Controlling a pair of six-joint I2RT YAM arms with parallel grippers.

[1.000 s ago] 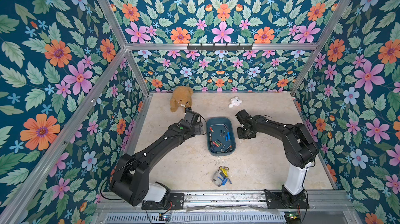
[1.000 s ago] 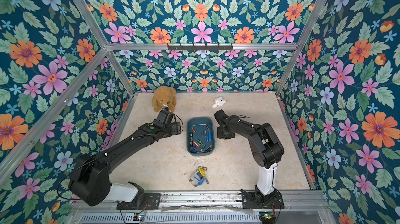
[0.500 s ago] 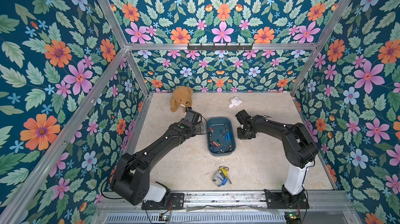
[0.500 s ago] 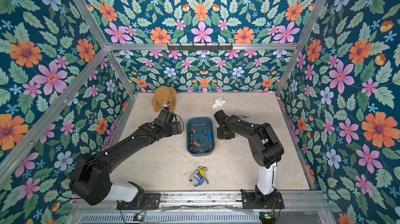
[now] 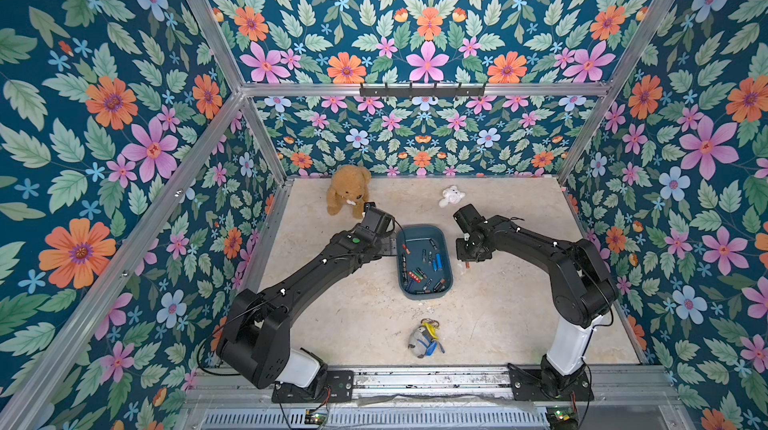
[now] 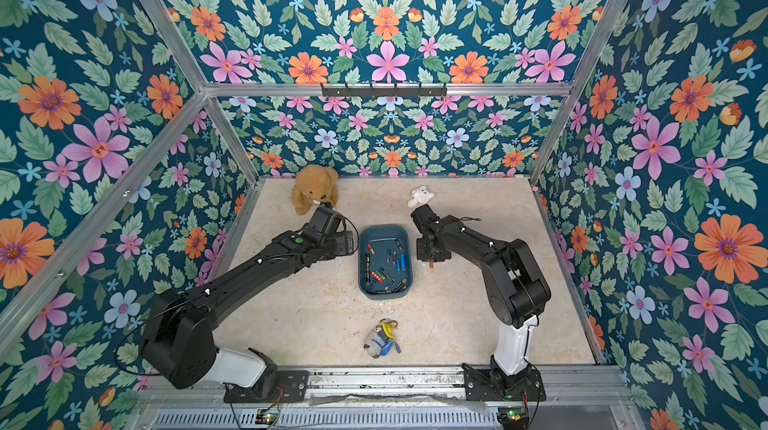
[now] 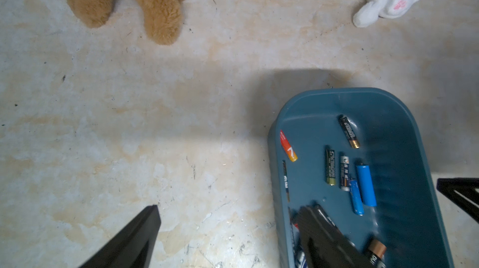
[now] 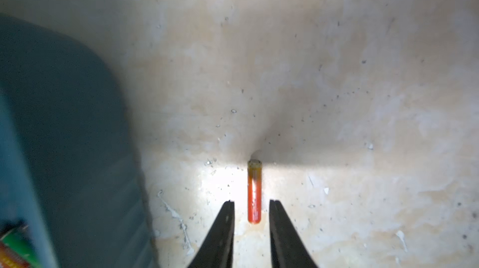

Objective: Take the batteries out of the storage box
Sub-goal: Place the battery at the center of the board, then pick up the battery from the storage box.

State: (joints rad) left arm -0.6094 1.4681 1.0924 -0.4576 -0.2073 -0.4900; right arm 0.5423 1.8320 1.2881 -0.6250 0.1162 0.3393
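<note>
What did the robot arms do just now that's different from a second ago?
The right gripper opened and let go of an orange battery, which now lies on the table beside the storage box. The left gripper stayed open over the box's edge. The box, the other batteries and the teddy bear stayed put.

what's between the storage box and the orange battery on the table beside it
Nothing. The right wrist view shows only bare, speckled table between the storage box and the orange battery, which lie apart.
</note>
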